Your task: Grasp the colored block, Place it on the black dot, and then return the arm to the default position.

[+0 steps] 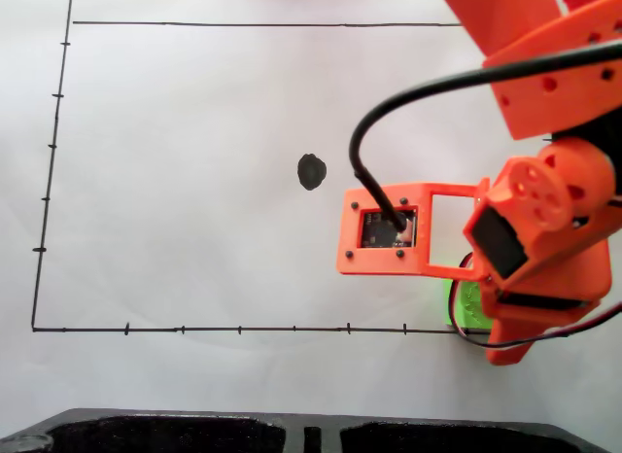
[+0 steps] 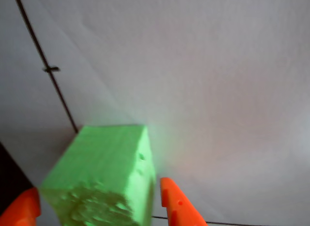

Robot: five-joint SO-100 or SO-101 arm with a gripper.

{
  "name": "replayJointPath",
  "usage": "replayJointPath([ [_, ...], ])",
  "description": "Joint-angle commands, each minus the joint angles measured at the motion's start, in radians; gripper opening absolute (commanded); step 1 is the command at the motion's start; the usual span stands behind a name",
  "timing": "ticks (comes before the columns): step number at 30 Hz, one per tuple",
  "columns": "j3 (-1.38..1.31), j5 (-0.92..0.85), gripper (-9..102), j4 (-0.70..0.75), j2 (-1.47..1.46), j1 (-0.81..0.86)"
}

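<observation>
Neon-green, the colored block point(image 2: 104, 175) sits between the two orange fingertips of the gripper point(image 2: 97, 206) in the wrist view, one tip at its left edge and one just beside its right face. The jaws bracket the block closely, but whether they press on it cannot be told from these pictures. In the fixed view only a sliver of the block point(image 1: 459, 302) shows, tucked under the arm point(image 1: 544, 229) at the lower right, on or just at the drawn border line point(image 1: 243, 329) of the white paper point(image 1: 194, 132).

The relation that matters: in the fixed view the black dot point(image 1: 311, 171) lies up and to the left of the block, well apart from it, with bare paper between. Judging from this, once the grip is sure the carry should run diagonally inward from the border's corner toward the middle of the sheet.
</observation>
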Motion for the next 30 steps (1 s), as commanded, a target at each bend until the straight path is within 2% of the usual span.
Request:
replayJointPath([
  [1, -0.044, -0.003, 31, 0.008, 0.012, 0.012],
  [18, -0.048, 0.003, 15, 0.023, 0.014, 0.034],
  [24, -0.021, -0.055, 10, 0.041, 0.071, 0.037],
  [30, 0.041, -0.146, 11, 0.051, 0.189, 0.055],
])
